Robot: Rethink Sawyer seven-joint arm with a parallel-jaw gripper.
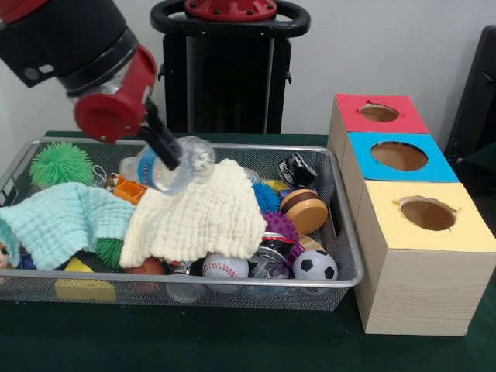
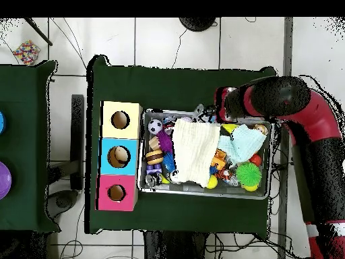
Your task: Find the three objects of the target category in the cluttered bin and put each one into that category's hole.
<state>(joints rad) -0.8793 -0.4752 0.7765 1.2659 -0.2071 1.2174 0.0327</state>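
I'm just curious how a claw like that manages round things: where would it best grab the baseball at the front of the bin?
Probably from straight above, closing across the baseball's widest part. It's a sphere, so no side is better, but the clear plastic item, the cream cloth and the bin's front wall crowd its sides.

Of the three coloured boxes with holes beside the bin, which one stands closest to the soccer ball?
The yellow box. It stands at the end of the row, level with the bin corner holding the soccer ball. The blue box is in the middle and the red box at the other end.
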